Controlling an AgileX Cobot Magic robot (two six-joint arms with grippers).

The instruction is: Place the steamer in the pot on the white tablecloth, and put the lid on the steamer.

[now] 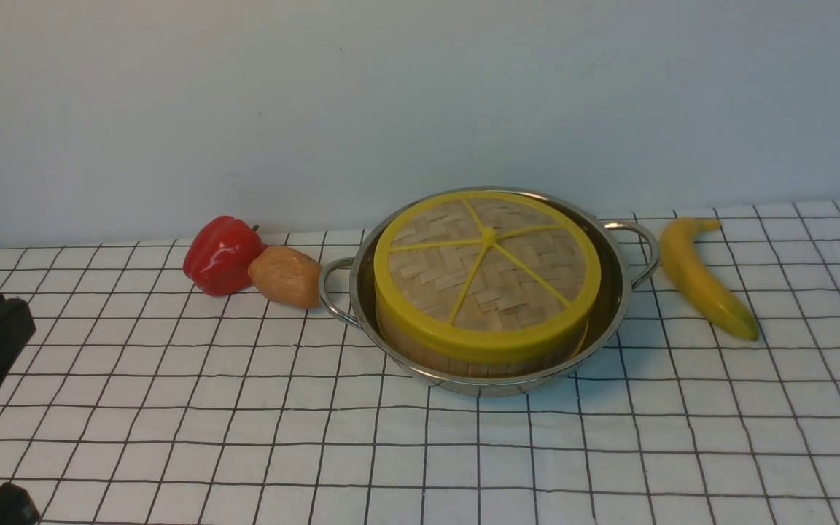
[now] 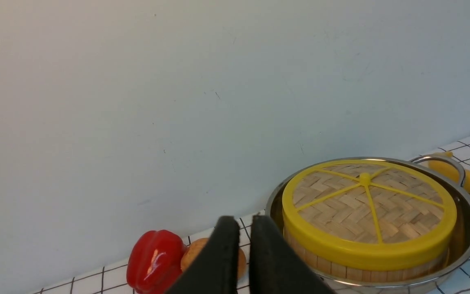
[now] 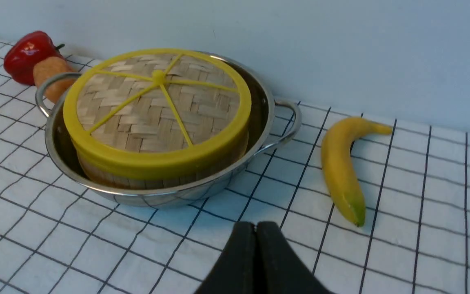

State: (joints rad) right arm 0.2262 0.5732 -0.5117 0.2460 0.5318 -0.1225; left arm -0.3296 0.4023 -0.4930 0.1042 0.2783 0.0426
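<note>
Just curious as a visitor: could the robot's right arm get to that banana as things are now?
Probably yes. The banana lies alone on the white tablecloth, apart from the pot, with only bare cloth between it and the right gripper, whose jaws are shut and would need opening.

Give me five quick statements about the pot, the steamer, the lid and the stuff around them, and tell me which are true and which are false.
1. The lid sits on top of the steamer. True.
2. The steamer stands beside the pot on the white tablecloth. False: it stands inside the pot.
3. The banana lies on the robot's right of the pot. True.
4. The red pepper is inside the pot. False: it lies on the cloth to the robot's left of the pot, next to a brown potato-like item.
5. The right gripper is clamped on the lid. False: it is shut on nothing, away from the pot. The left gripper holds nothing either.
</note>
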